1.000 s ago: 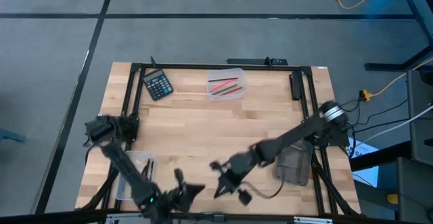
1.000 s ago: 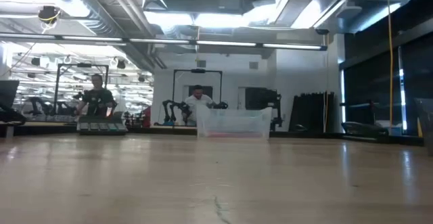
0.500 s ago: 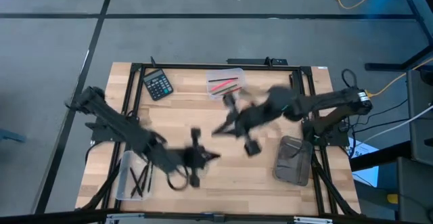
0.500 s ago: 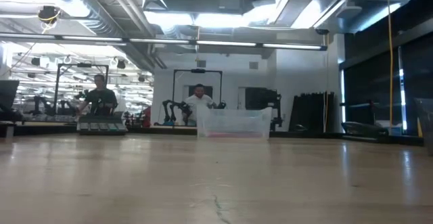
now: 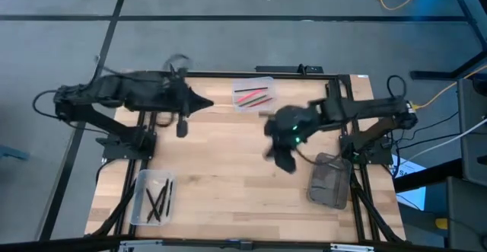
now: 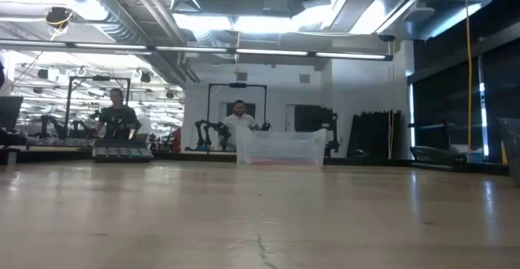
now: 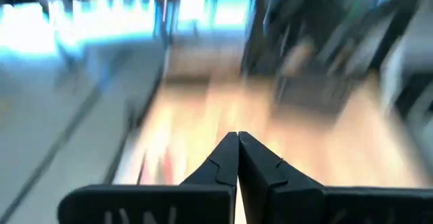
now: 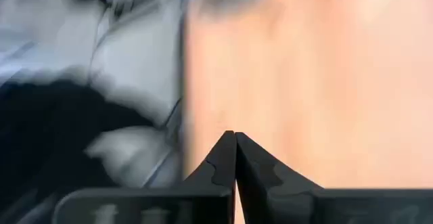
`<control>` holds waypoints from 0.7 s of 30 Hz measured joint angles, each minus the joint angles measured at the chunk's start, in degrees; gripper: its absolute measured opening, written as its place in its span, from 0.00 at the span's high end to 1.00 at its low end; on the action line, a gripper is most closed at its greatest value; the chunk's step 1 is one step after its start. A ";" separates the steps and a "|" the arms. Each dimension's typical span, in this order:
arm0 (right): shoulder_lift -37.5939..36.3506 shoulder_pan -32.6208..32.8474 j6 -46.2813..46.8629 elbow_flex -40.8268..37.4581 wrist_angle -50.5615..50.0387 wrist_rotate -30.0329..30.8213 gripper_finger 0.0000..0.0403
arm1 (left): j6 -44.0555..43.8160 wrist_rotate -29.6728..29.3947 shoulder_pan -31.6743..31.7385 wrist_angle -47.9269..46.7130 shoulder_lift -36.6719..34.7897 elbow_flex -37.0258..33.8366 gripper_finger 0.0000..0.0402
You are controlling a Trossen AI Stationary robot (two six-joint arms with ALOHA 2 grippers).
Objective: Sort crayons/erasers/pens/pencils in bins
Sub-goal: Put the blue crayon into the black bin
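**A:** Where do the sticks sit? I see none loose on the table.

**B:** All appear binned. The red, pink and green crayons lie in the clear bin at the far edge, long axes running nearly across the table. Most of the black sticks lie in the other clear bin at the near left corner, crossed over one another, mostly pointing near to far. The smoky grey bin stands at the near right; what it holds I cannot tell.

**A:** Which arm is nearer to which?

**B:** The left gripper hangs over the far left of the table, its tip aimed toward the far clear bin just beside it. The right gripper sits mid-table, between that bin and the grey one.

**A:** And the fingers?

**B:** Both wrist views show them pressed together tip to tip, nothing between: the left gripper's and the right gripper's alike. So each is closed and empty.

**A:** What does one view give that another lacks?

**B:** Only the overhead view shows all three bins and both arms. The table-level view shows just the far clear bin, with reddish sticks low inside, and people in the room behind; no arm appears in it. I judge little sorting remains.
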 joint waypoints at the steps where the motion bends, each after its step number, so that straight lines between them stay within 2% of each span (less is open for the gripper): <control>1: 0.45 -0.87 2.85 -1.44 -0.08 -5.20 0.98 | -0.94 0.31 1.94 -5.19 0.17 -0.84 1.00; 3: 1.99 -2.50 12.81 -3.90 7.98 -12.01 0.98 | -5.16 1.98 5.42 -12.86 1.18 -4.34 1.00; 4: 3.21 -3.31 17.95 -4.93 14.58 -14.96 0.98 | -8.19 3.35 6.74 -13.85 1.42 -6.94 1.00; 7: 6.97 -5.45 24.41 -5.73 37.99 -25.64 0.98 | -20.30 9.12 7.09 -8.76 1.30 -15.47 1.00; 10: 9.46 -8.03 21.49 -2.62 55.16 -32.39 0.98 | -30.27 10.38 3.03 5.01 1.00 -22.96 1.00; 12: 10.35 -10.03 11.51 -0.84 55.95 -33.44 0.98 | -30.72 9.52 -0.29 16.73 0.83 -25.77 1.00; 14: 10.63 -11.21 -0.17 -0.55 53.07 -28.48 0.98 | -24.56 9.83 -2.93 22.74 0.39 -26.19 1.00; 15: 10.66 -11.48 -5.69 -0.56 52.03 -23.81 0.98 | -21.08 10.54 -3.89 24.23 0.16 -26.09 1.00; 19: 11.14 -9.69 -24.42 -0.45 54.21 -0.68 0.98 | -15.53 10.63 -6.04 23.70 -2.90 -24.43 0.98; 21: 12.06 -8.63 -27.59 -0.48 55.37 8.59 0.98 | -15.01 9.67 -6.66 23.51 -5.56 -23.99 0.98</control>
